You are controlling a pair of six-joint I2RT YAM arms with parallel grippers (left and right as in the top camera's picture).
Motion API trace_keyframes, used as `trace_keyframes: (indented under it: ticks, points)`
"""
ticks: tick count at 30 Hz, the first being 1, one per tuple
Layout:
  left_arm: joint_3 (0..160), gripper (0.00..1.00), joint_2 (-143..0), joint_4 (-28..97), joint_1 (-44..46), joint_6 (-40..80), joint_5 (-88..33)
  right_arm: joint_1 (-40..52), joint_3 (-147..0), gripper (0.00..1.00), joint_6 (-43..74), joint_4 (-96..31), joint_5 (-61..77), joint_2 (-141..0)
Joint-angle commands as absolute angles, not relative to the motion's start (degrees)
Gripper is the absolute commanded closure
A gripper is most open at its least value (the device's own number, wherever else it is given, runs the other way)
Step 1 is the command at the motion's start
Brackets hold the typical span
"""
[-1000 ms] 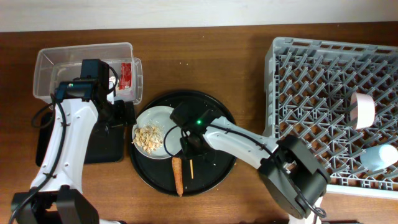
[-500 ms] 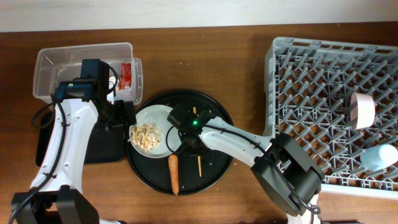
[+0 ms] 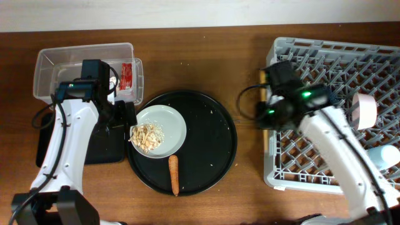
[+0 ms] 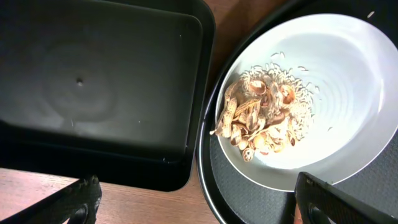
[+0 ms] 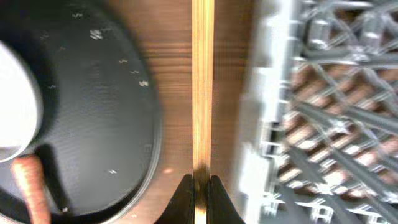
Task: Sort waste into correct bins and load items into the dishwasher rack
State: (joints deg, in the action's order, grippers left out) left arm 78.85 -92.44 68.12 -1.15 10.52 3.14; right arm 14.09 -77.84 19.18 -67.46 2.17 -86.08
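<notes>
My right gripper (image 5: 200,190) is shut on the thin wooden chopsticks (image 5: 202,93), which hang over bare table between the round black tray (image 5: 93,93) and the left wall of the grey dishwasher rack (image 5: 323,112). Overhead, the right gripper (image 3: 266,124) sits at the rack's (image 3: 337,106) left edge. My left gripper (image 4: 208,205) is open, straddling the gap between the shallow black tray (image 4: 93,81) and the pale plate (image 4: 348,74) of beige scraps (image 4: 264,115). The carrot (image 3: 174,175) lies on the round tray. A red wrapper (image 3: 127,75) lies in the clear tub (image 3: 62,62).
A white bowl (image 3: 365,109) and a blue cup (image 3: 381,156) sit at the rack's right side. The round black tray (image 3: 212,144) lies mid-table, with the plate (image 3: 169,128) on its left part. The shallow black tray (image 3: 106,147) lies under my left arm.
My right gripper shut on the chopsticks on the round tray and carried them right to the rack's left edge. The carrot shifted slightly left. The left arm stayed put.
</notes>
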Motion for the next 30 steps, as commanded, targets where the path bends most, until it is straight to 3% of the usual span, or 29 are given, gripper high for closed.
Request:
trace_keyframes:
  ticks: [1,10,13,17,18,20,21,24,30]
  points:
    - [79.0,0.01,-91.3,68.0,-1.2,10.7,1.3,6.5,-76.1,0.96,13.6,-67.9,1.9,-87.3]
    - [79.0,0.01,-91.3,68.0,-1.2,10.7,1.0,3.7,-67.2,0.95,12.0,-59.0,1.9,-96.7]
    - [79.0,0.01,-91.3,68.1,-1.2,10.7,1.0,3.7,-67.5,0.73,12.0,-59.4,1.9,-96.4]
    - [79.0,0.01,-91.3,68.0,-1.2,10.7,0.7,3.7,-70.6,0.67,12.0,-63.6,1.9,-89.8]
    - [79.0,0.01,-91.3,68.0,-1.2,10.7,-2.5,3.7,-71.9,0.59,11.1,-64.4,1.9,-84.4]
    - [79.0,0.01,-91.3,67.1,-1.2,10.7,-6.9,3.7,-72.1,0.31,9.9,-64.4,1.9,-78.1]
    - [79.0,0.01,-91.3,67.1,-1.1,10.7,-8.3,3.7,-72.1,0.26,8.6,-64.9,1.9,-76.0]
    - [78.9,0.01,-91.3,68.5,4.0,10.7,-8.4,3.7,-72.0,0.18,7.6,-67.7,1.9,-75.6]
    - [69.5,0.01,-91.3,71.3,20.0,21.9,-4.7,3.7,-72.0,0.18,6.6,-67.8,1.9,-75.9]
